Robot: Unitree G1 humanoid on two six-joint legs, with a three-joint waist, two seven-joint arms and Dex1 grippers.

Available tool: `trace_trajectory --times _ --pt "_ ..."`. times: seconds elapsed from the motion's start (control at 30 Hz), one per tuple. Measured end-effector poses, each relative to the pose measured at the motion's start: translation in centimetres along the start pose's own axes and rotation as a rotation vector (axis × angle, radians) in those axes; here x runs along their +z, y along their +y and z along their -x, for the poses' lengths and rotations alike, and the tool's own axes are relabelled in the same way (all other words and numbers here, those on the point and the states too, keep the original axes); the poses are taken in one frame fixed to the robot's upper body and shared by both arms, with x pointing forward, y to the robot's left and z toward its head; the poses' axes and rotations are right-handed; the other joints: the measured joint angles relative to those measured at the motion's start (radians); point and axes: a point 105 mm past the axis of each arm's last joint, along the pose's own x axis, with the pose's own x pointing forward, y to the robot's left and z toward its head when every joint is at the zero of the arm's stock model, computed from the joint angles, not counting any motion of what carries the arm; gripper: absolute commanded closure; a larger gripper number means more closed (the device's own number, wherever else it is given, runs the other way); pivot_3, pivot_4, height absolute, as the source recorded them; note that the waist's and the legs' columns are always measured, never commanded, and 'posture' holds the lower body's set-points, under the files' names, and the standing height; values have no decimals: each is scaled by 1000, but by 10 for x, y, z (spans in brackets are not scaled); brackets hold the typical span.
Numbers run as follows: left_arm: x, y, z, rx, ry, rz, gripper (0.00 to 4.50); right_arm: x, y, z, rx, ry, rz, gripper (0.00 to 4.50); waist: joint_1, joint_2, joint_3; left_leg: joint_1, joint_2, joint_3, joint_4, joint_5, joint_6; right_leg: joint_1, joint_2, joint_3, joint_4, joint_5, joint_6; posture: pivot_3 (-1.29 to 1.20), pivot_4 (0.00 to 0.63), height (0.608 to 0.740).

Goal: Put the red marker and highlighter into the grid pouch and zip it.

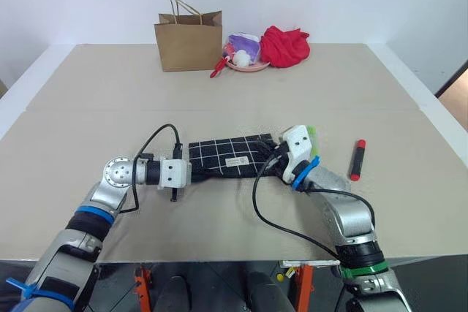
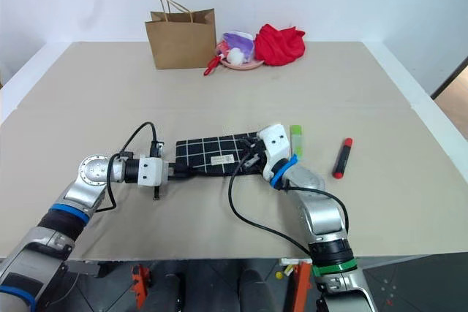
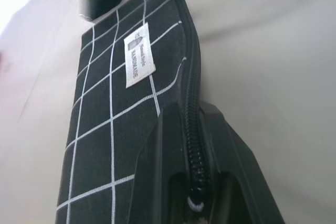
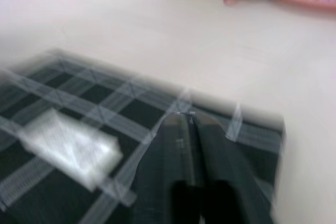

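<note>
Left wrist view: left fingers (image 3: pixel 197 182) pinch the zipper edge of the grid pouch (image 1: pixel 228 156), right fingers (image 4: pixel 191 129) look near-closed at its far end; thin, limp fabric, probably sags, so grip seams; red marker (image 1: pixel 357 159) lies beyond the right fingers.

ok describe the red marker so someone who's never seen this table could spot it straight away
On the tan table, look to the right of the grid pouch and the right gripper. The red marker lies alone there on bare tabletop. It is a short red stick with a black middle, unlike the red cloth at the far edge.
</note>
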Motion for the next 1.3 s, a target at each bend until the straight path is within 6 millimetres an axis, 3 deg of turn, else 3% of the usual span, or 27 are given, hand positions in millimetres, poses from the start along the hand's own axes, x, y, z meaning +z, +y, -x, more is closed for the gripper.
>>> trace_trajectory --times 0.1,0.17,0.27,0.4,0.87,1.0,1.3 --pt "7 2 0 6 -7 64 4500 21 -6 19 10 -40 52 1154 4 0 0 0 0 -1 0 0 0 1 0 -1 0 -1 0 0 150 740" --pt "10 5 1 25 -15 122 4500 25 -10 36 2 -56 57 83 5 0 0 0 0 -2 0 0 0 1 0 -2 0 -2 -1 0 150 740" --pt "16 11 3 55 -36 181 4500 17 -13 54 -22 -49 32 18 4 0 0 1 0 -2 0 0 0 1 0 -2 0 -2 -2 0 150 740" --pt "15 14 4 79 -32 242 4500 -8 -8 82 -41 6 -23 18 -1 0 0 1 0 -2 1 0 0 2 0 -2 0 -1 -2 0 150 740" --pt "14 13 1 93 -38 257 4500 -20 -2 76 -52 -2 -139 18 -5 0 0 2 0 -2 1 1 1 2 0 -2 0 0 -4 0 150 740" --pt "15 12 2 94 -41 253 4500 -29 -7 77 -86 16 -185 18 -4 0 0 2 0 -2 1 1 1 2 0 -2 0 0 -3 0 150 740" --pt "13 9 3 97 -35 262 4500 -25 -26 93 -149 -9 -251 18 -2 0 0 2 0 -2 1 1 1 2 0 -2 0 -1 -4 0 150 740"
